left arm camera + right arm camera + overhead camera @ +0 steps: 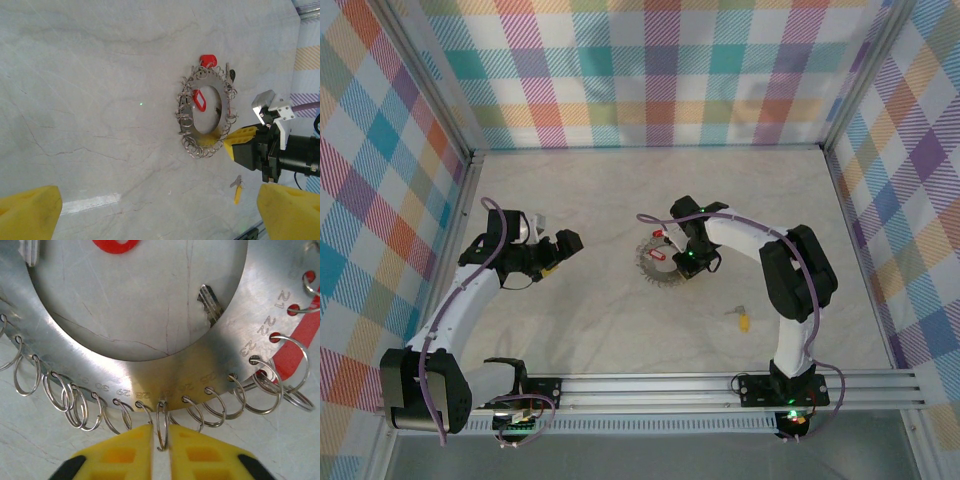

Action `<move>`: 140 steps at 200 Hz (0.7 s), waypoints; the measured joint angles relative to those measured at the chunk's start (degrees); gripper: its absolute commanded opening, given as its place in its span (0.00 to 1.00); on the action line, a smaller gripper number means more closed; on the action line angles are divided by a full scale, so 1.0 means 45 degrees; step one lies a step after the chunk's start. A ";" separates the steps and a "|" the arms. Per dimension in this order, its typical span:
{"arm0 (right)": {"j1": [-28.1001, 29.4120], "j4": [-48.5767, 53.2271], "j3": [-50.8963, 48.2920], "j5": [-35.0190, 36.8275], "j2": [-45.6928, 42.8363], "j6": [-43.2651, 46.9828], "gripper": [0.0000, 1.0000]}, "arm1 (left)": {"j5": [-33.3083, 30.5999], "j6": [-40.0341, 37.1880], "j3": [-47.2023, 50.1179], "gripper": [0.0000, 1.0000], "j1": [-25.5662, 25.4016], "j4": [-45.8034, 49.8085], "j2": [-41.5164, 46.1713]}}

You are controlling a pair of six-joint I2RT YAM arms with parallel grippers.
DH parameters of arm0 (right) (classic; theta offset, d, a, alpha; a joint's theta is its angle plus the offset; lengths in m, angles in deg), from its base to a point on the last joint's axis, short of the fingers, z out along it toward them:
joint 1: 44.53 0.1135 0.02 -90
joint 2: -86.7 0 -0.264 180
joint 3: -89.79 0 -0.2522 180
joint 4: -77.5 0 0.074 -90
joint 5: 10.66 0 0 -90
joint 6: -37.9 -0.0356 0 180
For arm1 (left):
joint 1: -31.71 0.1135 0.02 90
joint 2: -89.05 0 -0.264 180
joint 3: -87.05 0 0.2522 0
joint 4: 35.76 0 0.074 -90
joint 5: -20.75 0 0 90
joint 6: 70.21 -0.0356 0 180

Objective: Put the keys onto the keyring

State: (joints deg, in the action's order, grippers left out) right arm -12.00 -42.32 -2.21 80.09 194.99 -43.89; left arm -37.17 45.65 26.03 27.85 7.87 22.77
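Currently right gripper (160, 436) pinches 1 small wire split ring (161, 421) at near rim of large flat silver keyring (150, 376), mid-table; loose yellow-tagged silver key (742, 319) lies near-right of it; left gripper (563, 250) gapes empty.

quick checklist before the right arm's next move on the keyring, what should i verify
1. Right gripper shut on a split ring at the keyring's rim: ok.
2. Only that one ring is between the fingers, with its neighbours to either side: ok.
3. Split ring pried open enough to take a key: cannot tell.
4. Keyring lying on the table, not dangling: ok.
5. Left gripper open and apart from the keyring: ok.
6. Yellow-tagged key held and ready to thread: not ok, it lies loose on the table.
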 measured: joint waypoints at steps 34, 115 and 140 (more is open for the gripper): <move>0.0005 -0.0015 0.0005 -0.0136 -0.0005 0.0097 0.00 | 0.0189 -0.0058 0.0000 1.00 0.0005 -0.0049 0.0044; 0.0005 -0.2137 -0.1593 -0.1127 -0.3769 0.1792 0.00 | 0.1122 -0.1598 0.0141 1.00 -0.0423 -0.2157 0.1899; 0.0005 -0.2691 -0.1588 -0.1889 -0.4376 0.2312 0.00 | 0.1549 -0.3152 0.0112 0.97 -0.1166 -0.2361 0.2239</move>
State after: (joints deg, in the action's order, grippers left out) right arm -11.97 -54.43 -9.36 71.59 175.29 -33.49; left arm -30.20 31.47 26.53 22.61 -2.76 32.84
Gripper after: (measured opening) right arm 0.050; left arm 0.982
